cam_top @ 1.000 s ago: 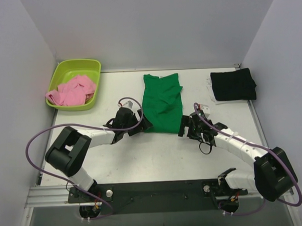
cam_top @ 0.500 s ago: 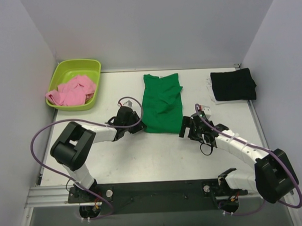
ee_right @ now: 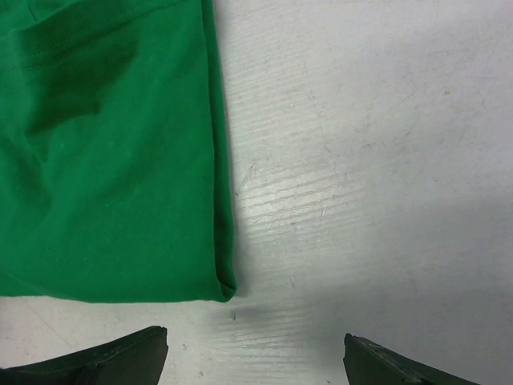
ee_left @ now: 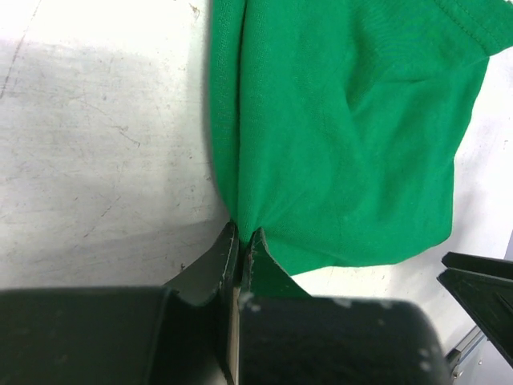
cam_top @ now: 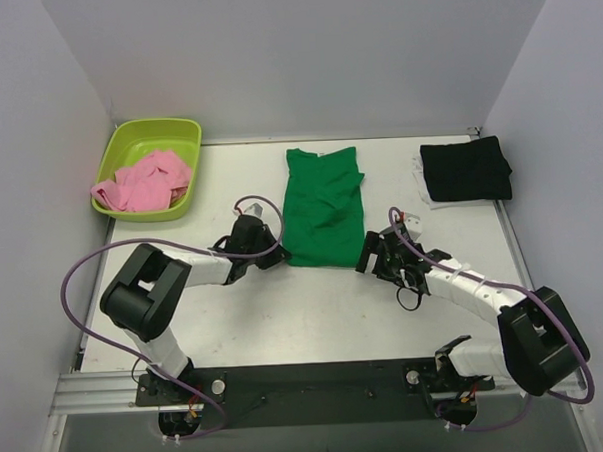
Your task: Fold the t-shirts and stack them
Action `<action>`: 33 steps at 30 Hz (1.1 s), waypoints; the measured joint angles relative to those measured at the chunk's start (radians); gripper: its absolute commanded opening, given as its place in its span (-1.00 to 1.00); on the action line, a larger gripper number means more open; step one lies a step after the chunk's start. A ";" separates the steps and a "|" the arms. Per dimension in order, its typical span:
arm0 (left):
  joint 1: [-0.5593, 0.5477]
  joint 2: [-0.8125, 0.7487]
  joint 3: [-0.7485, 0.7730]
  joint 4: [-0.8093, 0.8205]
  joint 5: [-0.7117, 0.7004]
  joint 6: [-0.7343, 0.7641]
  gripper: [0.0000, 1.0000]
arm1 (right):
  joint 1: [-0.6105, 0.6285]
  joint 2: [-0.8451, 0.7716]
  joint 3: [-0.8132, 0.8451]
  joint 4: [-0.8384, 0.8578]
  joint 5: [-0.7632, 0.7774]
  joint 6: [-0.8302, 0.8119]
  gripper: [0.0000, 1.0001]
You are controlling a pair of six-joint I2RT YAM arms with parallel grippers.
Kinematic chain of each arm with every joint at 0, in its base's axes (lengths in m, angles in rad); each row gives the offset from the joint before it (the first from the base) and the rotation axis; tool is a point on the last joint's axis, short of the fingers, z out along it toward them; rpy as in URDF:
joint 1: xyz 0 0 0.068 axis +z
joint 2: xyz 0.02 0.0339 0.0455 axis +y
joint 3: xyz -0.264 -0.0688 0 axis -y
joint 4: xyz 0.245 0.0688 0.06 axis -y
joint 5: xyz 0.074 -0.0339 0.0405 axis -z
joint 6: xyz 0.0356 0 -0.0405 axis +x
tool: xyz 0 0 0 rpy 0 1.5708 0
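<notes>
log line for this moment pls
left gripper: shut on near left corner of bright green cloth t-shirt | right gripper: open at its near right corner, not gripping

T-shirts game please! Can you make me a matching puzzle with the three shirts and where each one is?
Things:
1. green t-shirt
2. black t-shirt
3. pink t-shirt

Places:
A. crumpled in the lime-green tub
B. lying at the far right corner of the table
C. in the middle, one corner pinched by the left fingers

Pairs: 1-C, 2-B, 3-A
</notes>
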 measured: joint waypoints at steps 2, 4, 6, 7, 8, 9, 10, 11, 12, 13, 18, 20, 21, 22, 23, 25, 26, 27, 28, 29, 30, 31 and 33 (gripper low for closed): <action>0.000 -0.008 -0.016 0.012 0.000 -0.003 -1.00 | 0.000 0.027 -0.010 0.034 -0.006 0.029 0.78; 0.000 -0.016 -0.030 0.022 0.002 -0.004 -1.00 | 0.000 0.057 -0.012 0.062 -0.011 0.050 0.71; 0.000 -0.024 -0.047 0.033 0.003 -0.008 -1.00 | 0.000 0.085 -0.011 0.107 -0.014 0.073 0.61; 0.000 -0.028 -0.053 0.038 0.003 -0.010 -1.00 | 0.000 0.096 -0.011 0.131 -0.018 0.084 0.58; -0.001 -0.031 -0.061 0.046 0.003 -0.014 -1.00 | 0.000 0.106 -0.011 0.154 -0.018 0.095 0.54; -0.001 -0.032 -0.066 0.052 0.003 -0.014 -1.00 | 0.000 0.116 -0.011 0.175 -0.021 0.105 0.47; -0.001 -0.032 -0.071 0.061 0.003 -0.017 -1.00 | 0.000 0.125 -0.011 0.196 -0.021 0.115 0.43; -0.001 -0.033 -0.075 0.069 0.004 -0.019 -1.00 | 0.000 0.133 -0.011 0.214 -0.023 0.124 0.39; -0.001 -0.033 -0.079 0.076 0.005 -0.021 -1.00 | 0.000 0.142 -0.011 0.229 -0.024 0.131 0.30; -0.001 -0.033 -0.082 0.082 0.005 -0.022 -1.00 | 0.000 0.148 -0.011 0.242 -0.026 0.139 0.23; -0.001 -0.034 -0.093 0.101 0.006 -0.025 -1.00 | 0.002 0.168 -0.013 0.263 -0.032 0.164 -0.16; -0.001 -0.034 -0.094 0.103 0.006 -0.026 -1.00 | 0.003 0.169 -0.015 0.259 -0.036 0.170 -0.27; -0.001 -0.035 -0.094 0.103 0.006 -0.026 -1.00 | 0.006 0.169 -0.017 0.257 -0.036 0.171 -0.30; -0.001 -0.035 -0.094 0.102 0.006 -0.026 -1.00 | 0.008 0.169 -0.017 0.253 -0.037 0.171 -0.33; -0.001 -0.035 -0.094 0.103 0.006 -0.026 -1.00 | 0.008 0.169 -0.019 0.251 -0.037 0.172 -0.39; -0.001 -0.035 -0.094 0.103 0.006 -0.026 -1.00 | 0.008 0.169 -0.023 0.251 -0.037 0.172 -0.49; -0.001 -0.035 -0.095 0.103 0.006 -0.026 -1.00 | 0.008 0.169 -0.025 0.251 -0.038 0.174 -0.57; -0.001 -0.035 -0.095 0.103 0.007 -0.027 -1.00 | 0.009 0.169 -0.027 0.252 -0.039 0.175 -0.60; -0.001 -0.035 -0.096 0.104 0.007 -0.029 -1.00 | 0.009 0.169 -0.030 0.253 -0.039 0.175 -0.64; -0.002 -0.036 -0.098 0.106 0.007 -0.029 -1.00 | 0.009 0.169 -0.032 0.253 -0.039 0.177 -0.75; -0.002 -0.037 -0.102 0.111 0.007 -0.030 -1.00 | 0.010 0.169 -0.033 0.254 -0.039 0.177 -0.84; -0.003 -0.041 -0.108 0.114 0.007 -0.031 -1.00 | 0.010 0.169 -0.034 0.253 -0.040 0.177 -0.93; -0.006 -0.051 -0.121 0.118 0.007 -0.031 -1.00 | 0.012 0.169 -0.038 0.253 -0.043 0.179 -1.00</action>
